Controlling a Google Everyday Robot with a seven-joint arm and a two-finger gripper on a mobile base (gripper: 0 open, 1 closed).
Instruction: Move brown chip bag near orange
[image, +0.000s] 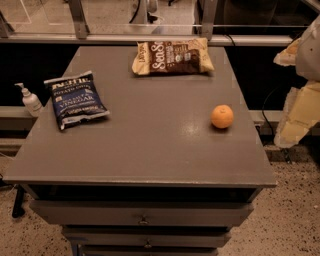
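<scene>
The brown chip bag (172, 56) lies flat at the far edge of the grey table (145, 145), dark brown in the middle with white lettering and tan ends. The orange (222, 116) sits on the table's right side, well in front of the bag and a little to its right. My gripper (301, 107) shows as pale white and yellowish parts at the right edge of the view, off the table and to the right of the orange, holding nothing that I can see.
A dark blue chip bag (76, 99) lies on the table's left side. A white pump bottle (31, 100) stands on a ledge to the left of the table. Drawers (143, 219) run below the front edge. A railing (150, 37) runs behind the table.
</scene>
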